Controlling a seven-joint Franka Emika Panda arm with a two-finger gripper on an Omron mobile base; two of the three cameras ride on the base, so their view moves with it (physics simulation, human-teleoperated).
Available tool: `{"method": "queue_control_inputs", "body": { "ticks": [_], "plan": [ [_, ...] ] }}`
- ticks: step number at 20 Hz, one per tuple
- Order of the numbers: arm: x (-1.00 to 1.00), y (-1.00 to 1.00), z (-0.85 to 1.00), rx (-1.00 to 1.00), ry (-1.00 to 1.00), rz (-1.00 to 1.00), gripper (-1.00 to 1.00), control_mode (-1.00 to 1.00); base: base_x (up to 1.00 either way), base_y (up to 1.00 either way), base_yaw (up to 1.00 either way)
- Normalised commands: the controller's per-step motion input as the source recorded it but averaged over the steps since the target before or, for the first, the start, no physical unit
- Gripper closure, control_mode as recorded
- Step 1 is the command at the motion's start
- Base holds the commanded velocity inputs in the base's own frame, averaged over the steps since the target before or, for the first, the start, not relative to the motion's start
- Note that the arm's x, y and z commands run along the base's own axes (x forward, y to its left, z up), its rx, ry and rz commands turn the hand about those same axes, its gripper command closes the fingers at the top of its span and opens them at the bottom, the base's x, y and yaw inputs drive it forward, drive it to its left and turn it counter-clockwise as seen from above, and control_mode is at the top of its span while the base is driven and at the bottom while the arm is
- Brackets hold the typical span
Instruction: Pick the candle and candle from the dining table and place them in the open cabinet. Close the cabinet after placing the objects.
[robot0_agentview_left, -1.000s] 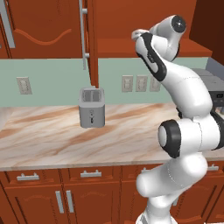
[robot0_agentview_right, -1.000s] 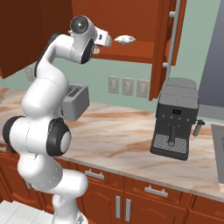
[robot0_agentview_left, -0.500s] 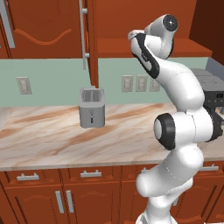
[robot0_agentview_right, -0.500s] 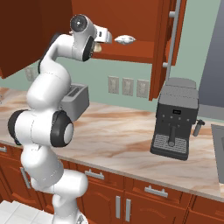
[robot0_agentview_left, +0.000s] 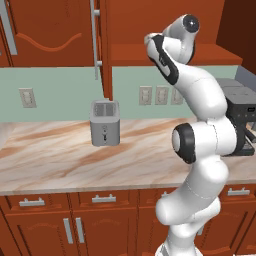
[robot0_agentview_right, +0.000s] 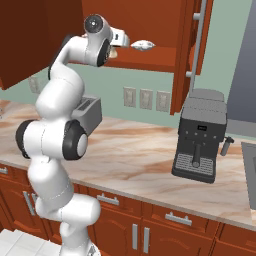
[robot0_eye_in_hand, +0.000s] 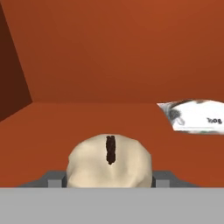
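The gripper (robot0_eye_in_hand: 109, 181) is clamped on the pale cream candle (robot0_eye_in_hand: 109, 162); in the hand view a grey fingertip (robot0_eye_in_hand: 53, 179) shows at each side of the wax, pressed against it, with the rest of the fingers cut off by the bottom of the frame. The candle's rounded top faces the camera, its dark wick (robot0_eye_in_hand: 110, 149) running up the middle, so its long axis stands upright, across the gripper's reach. Its lower half is hidden, and whether it touches the shelf floor cannot be told.

Beyond it to the right, a flat white packet (robot0_eye_in_hand: 197, 116) with grey markings lies on the same shelf — its right end is cropped, and the blurred print reads roughly "100g". From the right base view the hand (robot0_agentview_right: 119, 39) reaches in at shelf height, and the packet (robot0_agentview_right: 142, 45) sits just beside it; the candle itself is too small to make out there. In the left base view the gripper is hidden behind the arm's upper links.

Below, a grey toaster (robot0_agentview_left: 105, 122) stands on the marble counter (robot0_agentview_left: 55, 155) — a black coffee machine (robot0_agentview_right: 201, 135) stands further right. The open cabinet door (robot0_agentview_right: 192, 50) with its long silver handle hangs at the right of the opening.
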Motion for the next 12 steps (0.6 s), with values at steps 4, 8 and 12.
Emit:
{"method": "queue_control_inputs", "body": {
  "ticks": [4, 8, 12],
  "plan": [
    [0.28, 0.00, -0.19, 0.00, 0.06, 0.03, 1.00, -1.00, 0.00, 0.00, 0.00],
    [0.27, 0.00, -0.25, -0.02, 0.02, 0.05, 1.00, -1.00, 0.00, 0.00, 0.00],
    [0.38, 0.00, -0.33, -0.09, 0.00, 0.07, 1.00, -1.00, 0.00, 0.00, 0.00]
  ]
}}
